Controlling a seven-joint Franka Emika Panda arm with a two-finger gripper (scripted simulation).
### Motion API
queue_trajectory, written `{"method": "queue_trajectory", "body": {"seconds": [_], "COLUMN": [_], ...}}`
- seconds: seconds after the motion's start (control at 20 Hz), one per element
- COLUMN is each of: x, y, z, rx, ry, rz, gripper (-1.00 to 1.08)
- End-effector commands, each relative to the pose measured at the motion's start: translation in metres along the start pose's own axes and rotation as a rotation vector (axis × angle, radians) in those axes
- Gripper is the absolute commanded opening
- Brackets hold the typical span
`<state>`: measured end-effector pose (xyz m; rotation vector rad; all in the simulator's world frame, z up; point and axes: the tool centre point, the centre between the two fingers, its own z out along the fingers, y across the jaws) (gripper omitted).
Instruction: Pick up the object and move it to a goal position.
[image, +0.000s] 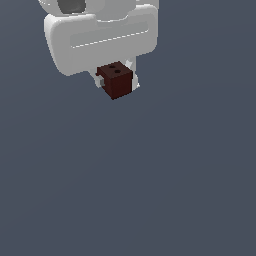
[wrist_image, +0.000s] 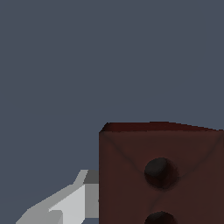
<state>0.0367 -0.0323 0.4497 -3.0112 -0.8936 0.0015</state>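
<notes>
Exterior view first: the block (image: 116, 80) sits near the top of the picture, just under the white gripper (image: 116, 80), against a flat slate-blue ground (image: 150, 190). It is a small, dark red-brown box with crisp edges and square corners, much smaller than the hand above it. Its upper face is a shade lighter and carries two small round dark holes side by side; the two side faces that show are darker, nearly maroon-black. A pale finger (image: 101, 80) touches the block on the exterior view's left, and another shows as a white sliver at its opposite edge, so the gripper is clamped on the block from both sides. No shadow or contact line shows under it (I cannot tell whether it rests on the ground or hangs clear).

The gripper body is a broad, rounded white slab, smooth and matte like moulded plastic, with a long shallow recessed slot across its front.

Wrist view, close up: the block (wrist_image: 162, 175) fills the lower corner, its holed face toward the camera. The surface looks dull and slightly mottled, with faint diagonal creases running in from the corners. One hole shows whole, a second is cut by the frame edge. A grey-white faceted finger (wrist_image: 70, 205) lies against the block's side.
</notes>
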Motion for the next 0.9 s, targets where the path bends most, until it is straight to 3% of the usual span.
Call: {"method": "queue_trajectory", "body": {"seconds": [0.0, 0.85], "x": [0.002, 0.009], "y": [-0.001, -0.002], "z": [-0.016, -0.051], "rx": [-0.001, -0.001], "ry": [0.001, 0.001], "rz": [0.0, 0.0], "gripper": [-1.0, -1.0]}}
